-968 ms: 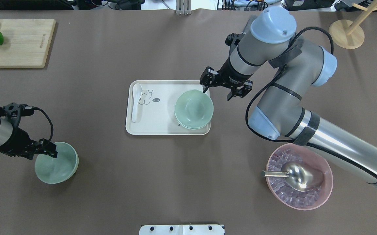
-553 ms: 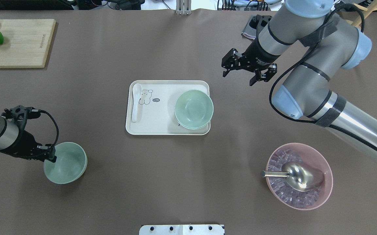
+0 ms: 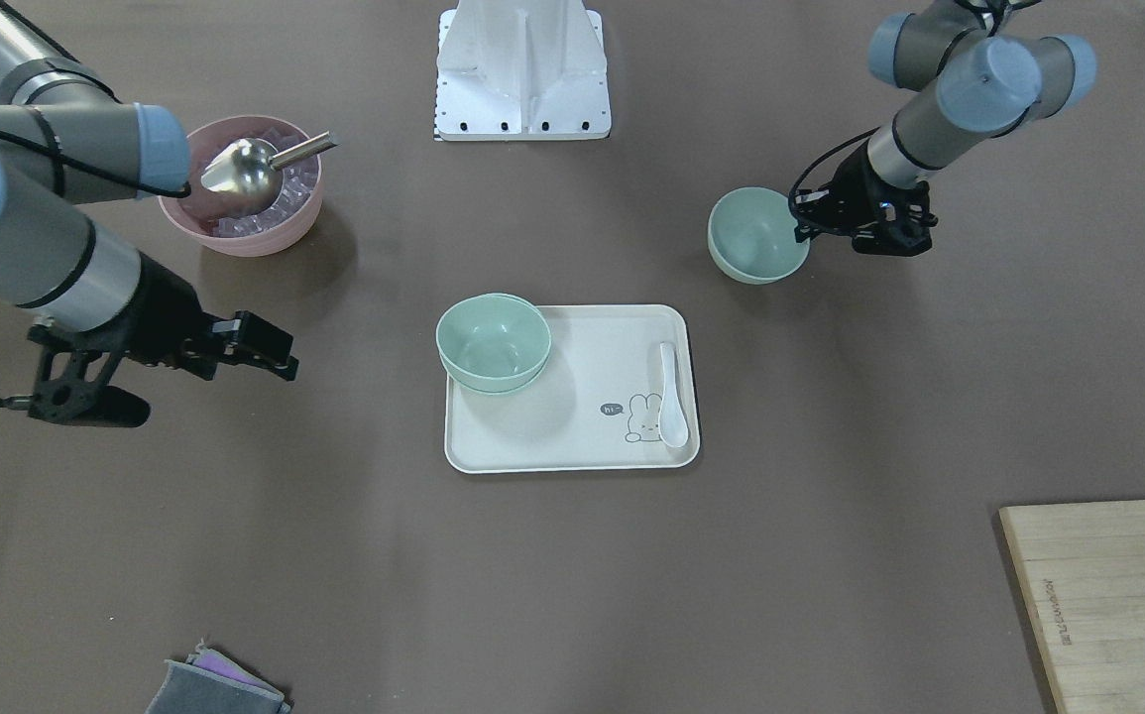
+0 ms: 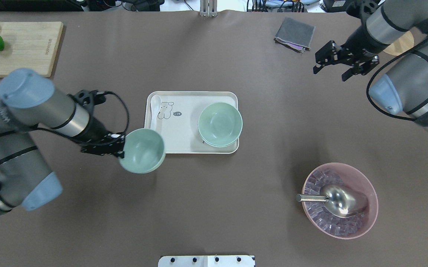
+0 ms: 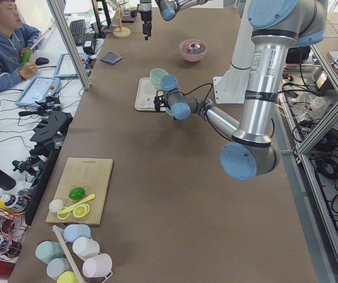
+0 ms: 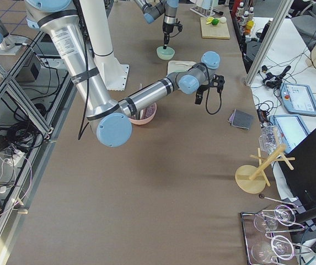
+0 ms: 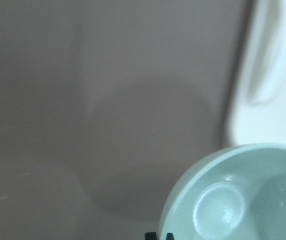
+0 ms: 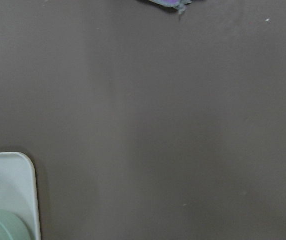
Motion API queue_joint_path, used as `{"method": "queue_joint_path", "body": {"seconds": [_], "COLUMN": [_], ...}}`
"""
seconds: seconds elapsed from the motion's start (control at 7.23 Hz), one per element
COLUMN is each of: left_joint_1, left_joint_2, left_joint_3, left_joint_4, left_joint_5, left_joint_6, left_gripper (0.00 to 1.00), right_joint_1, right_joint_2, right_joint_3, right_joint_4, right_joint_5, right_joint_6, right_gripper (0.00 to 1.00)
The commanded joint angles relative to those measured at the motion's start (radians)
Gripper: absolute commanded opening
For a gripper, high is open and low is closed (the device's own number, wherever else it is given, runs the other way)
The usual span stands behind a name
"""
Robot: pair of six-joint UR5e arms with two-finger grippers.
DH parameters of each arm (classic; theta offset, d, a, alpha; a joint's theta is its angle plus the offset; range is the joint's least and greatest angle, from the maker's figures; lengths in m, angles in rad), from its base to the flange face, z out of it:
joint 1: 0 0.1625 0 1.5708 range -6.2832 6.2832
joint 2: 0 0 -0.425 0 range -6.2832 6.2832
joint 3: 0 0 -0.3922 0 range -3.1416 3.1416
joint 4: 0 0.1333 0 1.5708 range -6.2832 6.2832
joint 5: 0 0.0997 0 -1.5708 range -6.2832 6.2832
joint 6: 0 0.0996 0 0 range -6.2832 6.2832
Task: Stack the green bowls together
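Observation:
Two green bowls (image 4: 220,124) sit stacked at the right end of the white tray (image 4: 184,145); they also show in the front-facing view (image 3: 493,342). My left gripper (image 4: 119,145) is shut on the rim of the third green bowl (image 4: 142,150) and holds it above the table at the tray's near-left corner. The left wrist view shows this bowl (image 7: 242,200) beside the tray's edge (image 7: 270,75). My right gripper (image 4: 328,70) is open and empty, far to the right of the tray.
A pink bowl (image 4: 370,217) with ice and a metal scoop (image 4: 341,200) stands at the near right. A white spoon (image 4: 154,115) lies on the tray's left end. A cutting board (image 4: 21,48) with fruit is far left; a grey cloth (image 4: 294,34) lies far right.
My left gripper has carried the green bowl from the near left to the tray's corner. My right gripper has drawn back from the tray to the far right, still open.

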Motion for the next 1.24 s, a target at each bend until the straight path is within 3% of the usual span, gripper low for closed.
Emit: {"method": "queue_joint_path", "body": {"seconds": [0.0, 0.41, 0.97, 1.11], "left_joint_1": [0.007, 0.033, 0.062, 0.063], "left_joint_2": [-0.223, -0.366, -0.411, -0.409], "left_joint_3": [0.055, 0.217, 0.31, 0.325], "left_joint_4": [0.13, 0.098, 0.002, -0.021], "left_joint_5": [0.005, 0.064, 0.12, 0.121], "left_joint_6": [-0.068, -0.075, -0.078, -0.073], "left_gripper": [0.0, 0.0, 0.0, 0.99], "right_joint_1": [0.054, 0.092, 0.103, 0.109], "right_joint_2": [-0.06, -0.14, -0.142, -0.142], "right_joint_3": [-0.019, -0.021, -0.022, -0.022], "right_joint_4": [-0.003, -0.001, -0.003, -0.003], "right_joint_5": [0.008, 0.007, 0.024, 0.027], "right_joint_6": [-0.126, -0.252, -0.254, -0.254], "right_gripper": [1.0, 1.0, 1.0, 1.0]}}
